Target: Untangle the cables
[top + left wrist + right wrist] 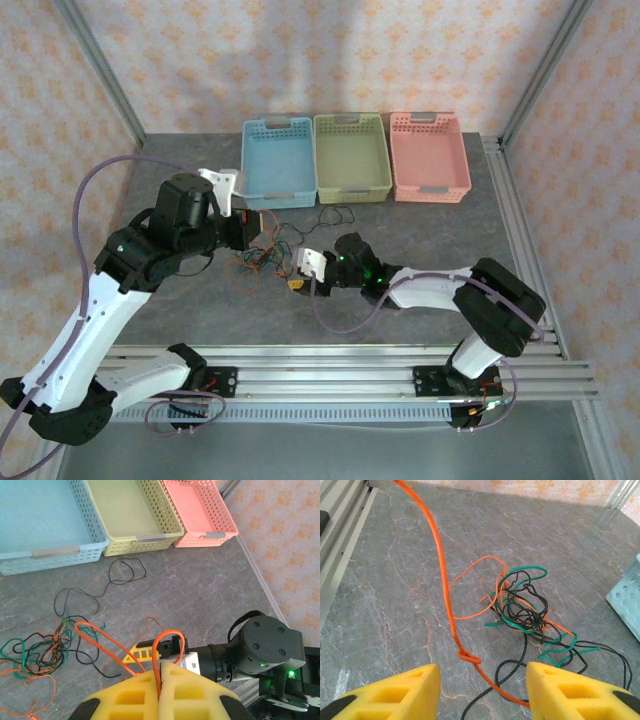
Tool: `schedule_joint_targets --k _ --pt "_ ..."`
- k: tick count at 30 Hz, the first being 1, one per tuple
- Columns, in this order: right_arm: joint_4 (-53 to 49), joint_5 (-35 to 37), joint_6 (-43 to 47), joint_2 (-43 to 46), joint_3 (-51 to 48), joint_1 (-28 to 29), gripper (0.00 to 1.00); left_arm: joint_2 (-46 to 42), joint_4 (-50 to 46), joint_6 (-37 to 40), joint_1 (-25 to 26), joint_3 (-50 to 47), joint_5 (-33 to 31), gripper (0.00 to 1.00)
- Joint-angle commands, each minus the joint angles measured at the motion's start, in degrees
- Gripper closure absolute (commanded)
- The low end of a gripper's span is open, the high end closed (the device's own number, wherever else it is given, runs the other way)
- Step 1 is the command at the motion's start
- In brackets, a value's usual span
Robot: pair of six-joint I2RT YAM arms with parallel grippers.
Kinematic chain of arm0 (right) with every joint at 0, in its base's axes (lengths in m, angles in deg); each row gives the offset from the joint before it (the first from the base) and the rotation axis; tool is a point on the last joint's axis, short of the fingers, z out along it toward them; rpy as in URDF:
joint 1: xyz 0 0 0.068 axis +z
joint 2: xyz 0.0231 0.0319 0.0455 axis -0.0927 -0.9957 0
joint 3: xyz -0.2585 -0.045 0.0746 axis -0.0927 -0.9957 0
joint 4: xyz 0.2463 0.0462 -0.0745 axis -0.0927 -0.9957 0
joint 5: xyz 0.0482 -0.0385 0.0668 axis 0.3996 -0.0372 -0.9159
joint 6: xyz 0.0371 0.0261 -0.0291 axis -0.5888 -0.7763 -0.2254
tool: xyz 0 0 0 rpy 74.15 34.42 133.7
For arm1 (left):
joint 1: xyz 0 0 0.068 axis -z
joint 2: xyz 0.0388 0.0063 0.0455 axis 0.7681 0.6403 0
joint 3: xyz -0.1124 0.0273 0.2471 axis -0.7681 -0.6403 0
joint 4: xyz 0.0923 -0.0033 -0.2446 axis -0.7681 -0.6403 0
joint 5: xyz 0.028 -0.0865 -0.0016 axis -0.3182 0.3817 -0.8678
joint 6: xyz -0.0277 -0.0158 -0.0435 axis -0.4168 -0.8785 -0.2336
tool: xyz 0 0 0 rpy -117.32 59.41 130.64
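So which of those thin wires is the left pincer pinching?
The orange wire: it alone rises into the shut left pincer, clamped between its yellow pads; the black and green ones lie slack in the tangle.

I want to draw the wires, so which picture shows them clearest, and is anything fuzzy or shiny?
Right wrist view: the wires look sharpest, even the knot in the orange wire; the table shows a pale sheen far back. Left wrist view: clear, but the left end effector looms big at the bottom. Top view: even light, wires tiny and hard to tell apart.
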Motion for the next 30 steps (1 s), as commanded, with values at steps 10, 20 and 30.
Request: schedule_joint_targets --k 10,20,30 --pt "4.5 0.0 1.2 -3.6 0.9 0.6 0.57 -0.3 -0.2 -0.9 0.8 1.4 2.1 1.0" --pt "7.9 -1.8 -1.0 -4.7 0.4 1.0 0.67 -0.4 1.7 -1.9 0.8 0.3 4.3 1.0" --pt "8.4 0.7 2.4 -6.1 -0.3 2.1 0.73 0.2 2.3 -2.3 0.8 1.4 4.9 1.0"
